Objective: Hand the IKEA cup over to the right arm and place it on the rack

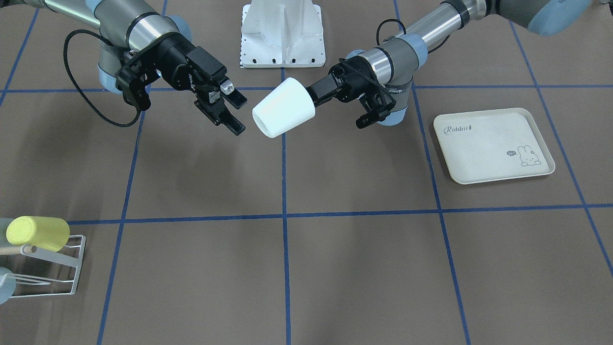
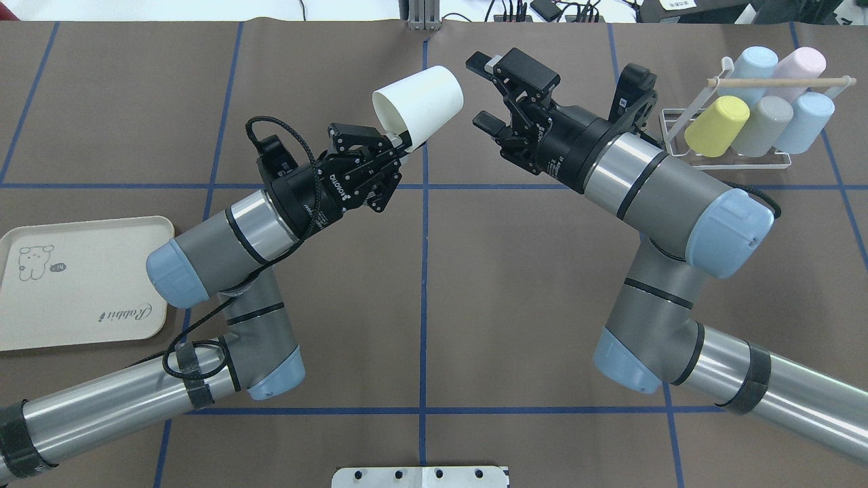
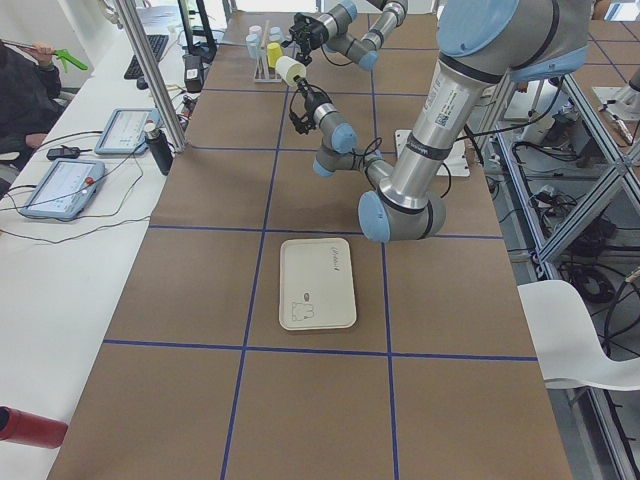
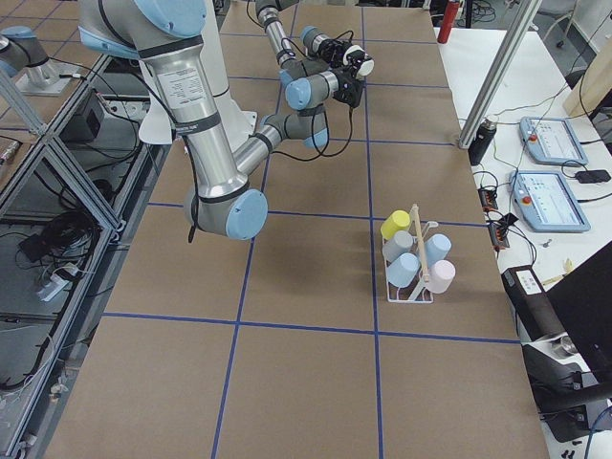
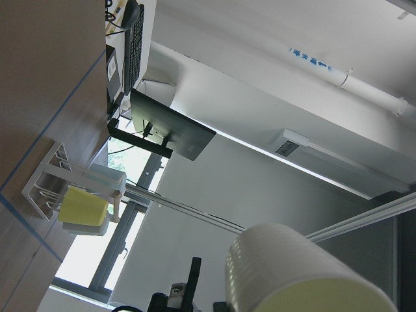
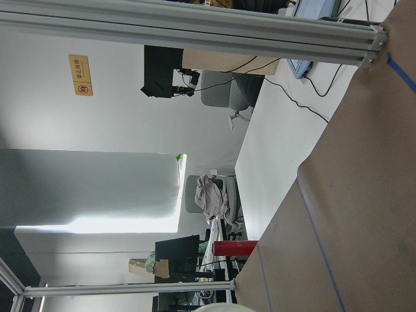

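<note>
Mid hand-over, with the receiving grasp not yet made.

White IKEA cup [image 2: 420,105] aloft over the desk [image 2: 420,285], upper middle of the overhead view. Tilted on its side, closed base toward the right pincer [image 2: 483,91], open mouth toward the left pincer [image 2: 400,139]. Nowhere near the rack [image 2: 739,165], which sits well apart at the upper right of that view, loaded with other cups [image 2: 715,125] in yellow, grey, blue and pink under a wooden dowel [image 2: 780,81].

Left pincer: pressed together on the cup's rim wall, apparently with one finger inside the mouth and one outside. Sole support of the cup at present.

Right pincer: spread wide, empty, touching nothing. Just beside the cup's base, separated from it by a sliver of brown desk in the front-facing view. Cup not yet between its fingers.

Next, as a judgement: ease the cup with the left pincer in between the right pincer's fingers, far enough for both fingers to straddle the body. Close firmly, and only then let go at the left. Calls for careful centring, given a smooth tapered wall likely to slide toward the narrow end under a loose or skewed squeeze. After that, a carry to the upper right and a search for a free prong; impossible to tell from here whether any prong is free.
</note>
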Robot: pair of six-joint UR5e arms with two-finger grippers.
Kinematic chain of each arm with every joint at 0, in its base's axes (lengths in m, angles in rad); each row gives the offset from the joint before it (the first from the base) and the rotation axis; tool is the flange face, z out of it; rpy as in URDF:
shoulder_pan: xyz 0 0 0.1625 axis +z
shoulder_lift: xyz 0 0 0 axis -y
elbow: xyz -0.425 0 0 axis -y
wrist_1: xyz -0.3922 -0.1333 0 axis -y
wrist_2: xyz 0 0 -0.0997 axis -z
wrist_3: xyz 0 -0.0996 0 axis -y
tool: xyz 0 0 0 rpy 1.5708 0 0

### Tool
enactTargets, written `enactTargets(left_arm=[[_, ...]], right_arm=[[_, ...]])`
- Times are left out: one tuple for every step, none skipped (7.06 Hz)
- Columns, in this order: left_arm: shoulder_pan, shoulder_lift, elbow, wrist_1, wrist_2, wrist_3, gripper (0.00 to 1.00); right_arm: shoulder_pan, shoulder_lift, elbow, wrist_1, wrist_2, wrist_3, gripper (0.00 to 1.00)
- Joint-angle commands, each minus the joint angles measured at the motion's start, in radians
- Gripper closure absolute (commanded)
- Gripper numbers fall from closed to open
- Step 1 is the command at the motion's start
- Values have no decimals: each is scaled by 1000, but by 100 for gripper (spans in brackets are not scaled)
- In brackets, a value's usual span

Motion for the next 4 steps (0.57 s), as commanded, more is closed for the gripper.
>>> enactTargets(left_arm=[[2, -28, 23, 1, 0, 0, 100], [6, -40, 36, 1, 2, 2, 100], [11, -46, 41, 1, 2, 2, 100], [15, -54, 41, 1, 2, 2, 100]], right_arm=[[-2, -1, -3, 0, 0, -2, 0], [-3, 0, -3, 0, 0, -2, 0], [-3, 0, -3, 0, 0, 0, 0], [-3, 0, -3, 0, 0, 0, 0]])
